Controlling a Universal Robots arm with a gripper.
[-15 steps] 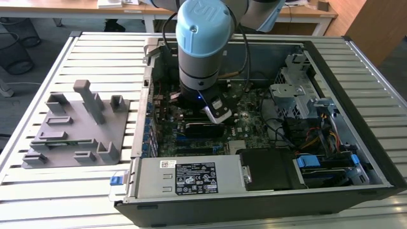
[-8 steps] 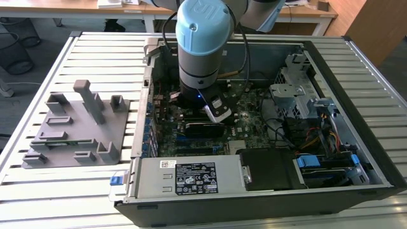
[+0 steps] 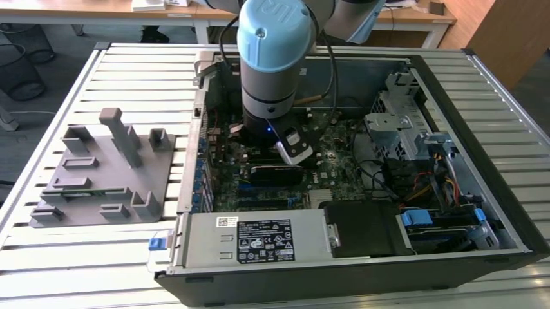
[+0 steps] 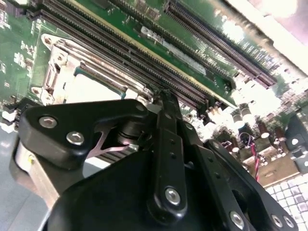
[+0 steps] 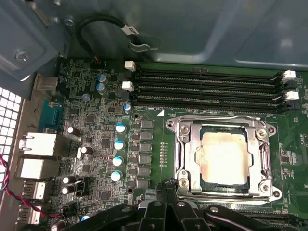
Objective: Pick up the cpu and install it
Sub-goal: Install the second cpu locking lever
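The claw is shut on nothing: its black linkage shows in both wrist views, with the tips together. It hangs low inside the open case [image 3: 481, 212], just over the board [image 5: 96, 139], beside the socket [image 5: 221, 156].

Across the exterior view from its left: a grey fixture [image 3: 99, 174] with upright posts lies on the slatted table [image 3: 51, 257], well apart from the arm. Next comes the case, with a silver box [image 3: 249, 238] along its near edge. The arm [image 3: 273, 64], blue-capped, reaches straight down into the case middle, over the green board. Further to that view's right sit a black block [image 3: 365, 225] and the drive cage [image 3: 404, 122] with coloured cables.

The cpu [image 5: 224, 156] lies flat in the socket, inside the metal frame, its pale square top facing up. In the first wrist view the claw's linkage ends right at the socket's edge, apart from the cpu. Four long memory slots [image 5: 207, 89] run beside the socket
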